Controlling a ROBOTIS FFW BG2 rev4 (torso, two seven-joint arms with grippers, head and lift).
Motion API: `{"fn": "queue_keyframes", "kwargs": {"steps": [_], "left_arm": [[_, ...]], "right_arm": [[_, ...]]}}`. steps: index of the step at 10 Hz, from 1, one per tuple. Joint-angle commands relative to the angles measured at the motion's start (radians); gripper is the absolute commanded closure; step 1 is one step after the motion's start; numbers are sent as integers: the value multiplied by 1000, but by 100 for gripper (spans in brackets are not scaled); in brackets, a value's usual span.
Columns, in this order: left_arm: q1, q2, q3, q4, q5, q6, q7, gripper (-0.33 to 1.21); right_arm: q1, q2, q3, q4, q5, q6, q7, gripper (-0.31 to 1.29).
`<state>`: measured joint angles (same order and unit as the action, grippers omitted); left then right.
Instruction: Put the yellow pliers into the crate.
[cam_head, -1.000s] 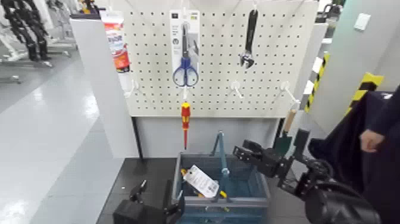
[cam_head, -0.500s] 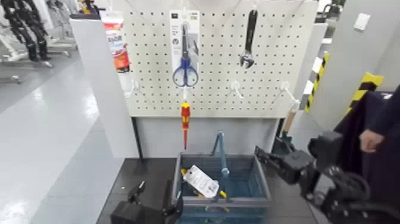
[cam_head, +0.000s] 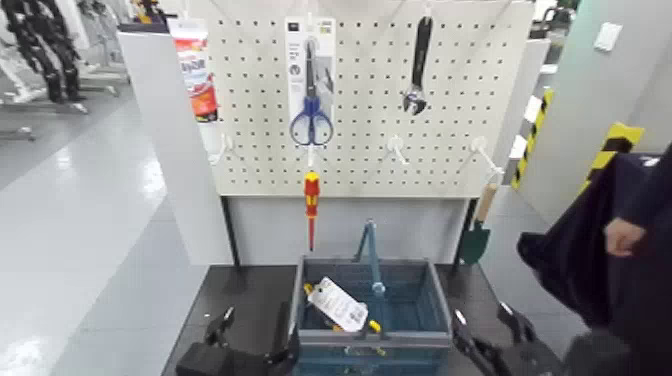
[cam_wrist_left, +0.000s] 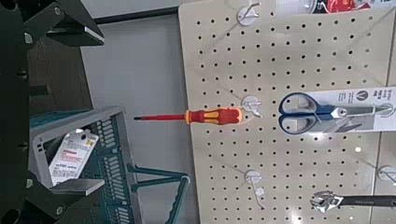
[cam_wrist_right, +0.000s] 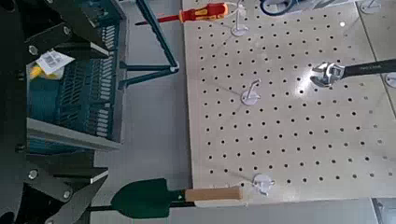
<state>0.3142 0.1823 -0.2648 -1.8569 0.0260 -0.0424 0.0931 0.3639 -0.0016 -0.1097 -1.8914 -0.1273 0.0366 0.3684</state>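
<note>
The yellow pliers (cam_head: 335, 303), on their white card, lie tilted inside the blue-grey crate (cam_head: 436, 300) on the table under the pegboard. Nothing holds them. Low at the crate's right, clear of its wall, my right gripper (cam_head: 485, 320) is open and empty. In the right wrist view its fingers (cam_wrist_right: 65, 37) spread wide, with the crate (cam_wrist_right: 89, 93) and the carded pliers (cam_wrist_right: 54, 62) beyond them. My left gripper (cam_head: 255, 335) waits open at the crate's front left corner. The left wrist view shows the crate (cam_wrist_left: 107, 131) and the card (cam_wrist_left: 70, 154) between its fingers (cam_wrist_left: 70, 28).
The pegboard (cam_head: 370, 150) carries blue scissors on a card (cam_head: 311, 85), a wrench (cam_head: 419, 65) and a red-and-yellow screwdriver (cam_head: 311, 205). A green trowel (cam_head: 478, 235) hangs at its lower right. A person in dark clothes, hand (cam_head: 622, 235) showing, stands at the right.
My right gripper has drawn back from beside the crate's right rim and to the right. The pliers have stayed in the crate. The left arm has barely shifted.
</note>
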Motion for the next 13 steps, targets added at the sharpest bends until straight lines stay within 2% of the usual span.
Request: {"fn": "queue_keyframes", "kwargs": {"steps": [1, 3, 4, 5, 6, 8, 10, 12, 13], "left_arm": [[13, 0, 12, -10, -6, -2, 5, 22], [32, -1, 26, -25, -8, 3, 16, 22], [34, -4, 29, -30, -11, 9, 19, 22], [34, -6, 29, -30, -11, 9, 19, 22], [32, -6, 29, -30, -12, 10, 19, 22], [34, -7, 30, -30, -12, 10, 19, 22], [36, -10, 30, -30, -14, 10, 19, 22], [37, -12, 30, -30, -15, 9, 19, 22], [37, -12, 32, -31, -17, 9, 19, 22]], "right_arm": [[121, 52, 28, -28, -14, -75, -48, 22], [198, 54, 61, -57, -29, -84, -132, 22], [219, 52, 74, -58, -32, -113, -183, 22], [230, 54, 81, -55, -41, -109, -215, 22], [231, 52, 81, -55, -49, -98, -217, 22], [231, 40, 90, -60, -41, -98, -235, 22], [230, 41, 93, -57, -25, -118, -233, 22], [230, 41, 100, -58, -17, -118, -246, 13], [230, 43, 97, -72, -14, -83, -247, 11]]}}
